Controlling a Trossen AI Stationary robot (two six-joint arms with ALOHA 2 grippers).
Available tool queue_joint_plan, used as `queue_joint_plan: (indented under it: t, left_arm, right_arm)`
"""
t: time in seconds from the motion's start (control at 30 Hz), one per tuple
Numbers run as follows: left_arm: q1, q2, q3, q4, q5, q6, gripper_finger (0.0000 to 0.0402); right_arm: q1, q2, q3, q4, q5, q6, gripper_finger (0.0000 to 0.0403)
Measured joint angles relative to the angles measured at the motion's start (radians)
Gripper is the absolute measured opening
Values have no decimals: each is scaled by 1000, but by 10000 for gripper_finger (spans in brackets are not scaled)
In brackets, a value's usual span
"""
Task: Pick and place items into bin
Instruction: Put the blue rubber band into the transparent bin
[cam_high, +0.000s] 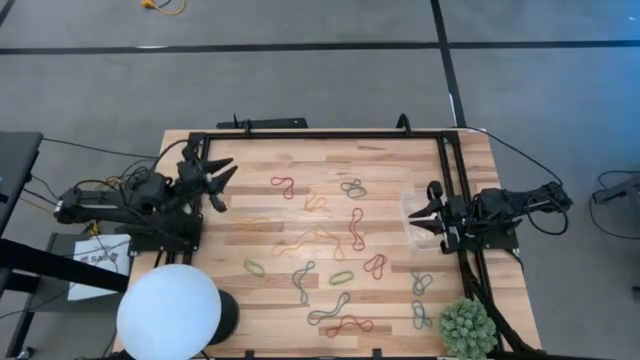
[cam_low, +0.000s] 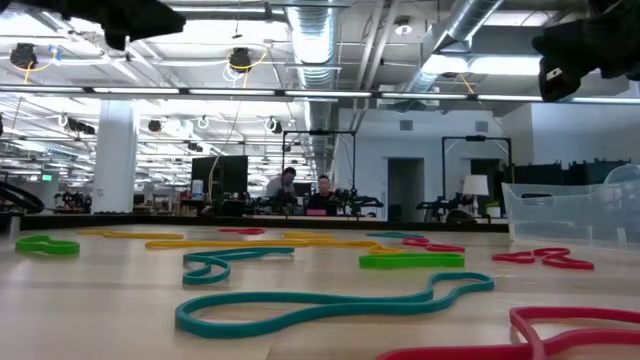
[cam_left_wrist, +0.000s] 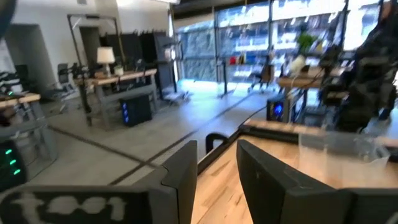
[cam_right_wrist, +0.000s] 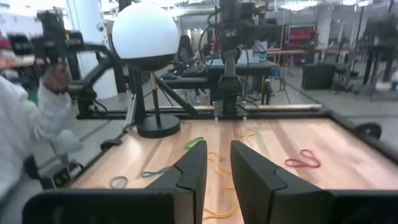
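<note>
Several rubber bands lie flat and scattered on the wooden table (cam_high: 260, 215): red ones (cam_high: 283, 187), green ones (cam_high: 341, 277), orange ones (cam_high: 308, 240) and grey ones (cam_high: 303, 282). The low view shows a red band (cam_low: 330, 305) closest to the camera. The clear plastic bin (cam_high: 418, 224) stands at the table's right side and also shows in the low view (cam_low: 572, 212). My right gripper (cam_high: 430, 206) hovers open over the bin and holds nothing. My left gripper (cam_high: 217, 178) is open above the table's far-left corner, away from the bands.
A white globe lamp (cam_high: 168, 312) stands at the near-left corner and a spiky green plant (cam_high: 467, 328) at the near-right corner. A black frame rail (cam_high: 452, 180) runs along the far and right edges. A person's sleeve (cam_right_wrist: 28, 130) shows beyond the table's near edge.
</note>
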Motion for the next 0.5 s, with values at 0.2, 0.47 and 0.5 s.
queue_joint_plan:
  t: [0.2, 0.47, 0.5]
  left_arm:
    - [59, 168, 102, -68, 2, -46, 104]
    - [134, 342, 107, -81, 53, -110, 104]
    - [144, 359, 107, -80, 66, -111, 104]
  right_arm:
    - [0, 0, 0, 0, 0, -105, 66]
    - [0, 0, 1, 77, 1, -126, 66]
    - [0, 0, 12, 95, 9, -122, 66]
